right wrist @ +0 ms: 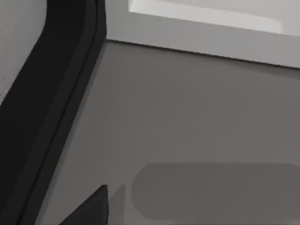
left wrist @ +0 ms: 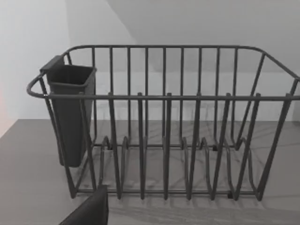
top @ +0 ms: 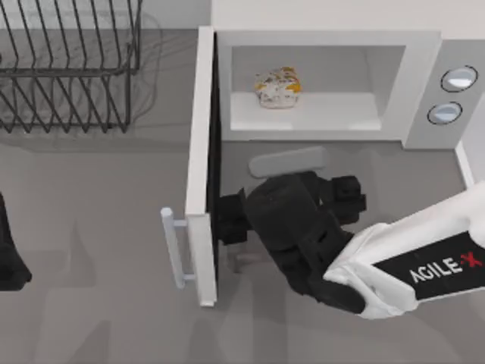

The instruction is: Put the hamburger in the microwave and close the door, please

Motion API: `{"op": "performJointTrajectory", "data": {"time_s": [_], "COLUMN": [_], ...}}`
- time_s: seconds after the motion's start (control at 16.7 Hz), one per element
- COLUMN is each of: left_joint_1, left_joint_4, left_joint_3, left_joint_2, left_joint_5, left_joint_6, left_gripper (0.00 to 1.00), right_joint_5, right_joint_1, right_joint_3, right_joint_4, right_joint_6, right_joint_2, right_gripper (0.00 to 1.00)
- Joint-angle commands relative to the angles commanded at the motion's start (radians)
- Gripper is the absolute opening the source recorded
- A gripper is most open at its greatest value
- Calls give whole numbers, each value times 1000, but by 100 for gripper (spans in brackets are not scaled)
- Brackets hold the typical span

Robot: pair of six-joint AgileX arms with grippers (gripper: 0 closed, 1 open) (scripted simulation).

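Observation:
The hamburger [top: 278, 88] lies inside the microwave [top: 424, 83] cavity, on its floor toward the left. The door [top: 201, 152] stands swung open toward the table's front, its dark inner face turned right and its pale bar handle [top: 173, 246] on the left side. My right gripper [top: 229, 220] is low in front of the cavity, its tip against or very close to the door's inner face near the free end. The dark door edge [right wrist: 51, 108] runs along the right wrist view. My left gripper [top: 9, 258] is parked at the table's left edge.
A black wire rack [top: 68, 68] stands at the back left; the left wrist view faces the rack [left wrist: 164, 140], which carries a dark cup holder [left wrist: 70, 112]. Two round knobs [top: 452, 95] sit on the microwave's right panel. Bare table lies between the rack and the door.

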Motion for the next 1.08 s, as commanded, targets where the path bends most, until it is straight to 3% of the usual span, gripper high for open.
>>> {"op": "performJointTrajectory", "data": {"time_s": [1.08], "left_joint_1": [0], "left_joint_4": [0], "left_joint_3": [0], "left_joint_2": [0], "left_joint_5": [0], "left_joint_6": [0], "left_gripper": [100], "right_joint_5": [-51], "right_joint_1": [15], "right_joint_3": [68], "right_joint_4": [-372], "right_joint_6": [19], "right_joint_2": [-151], "right_gripper": [100]}}
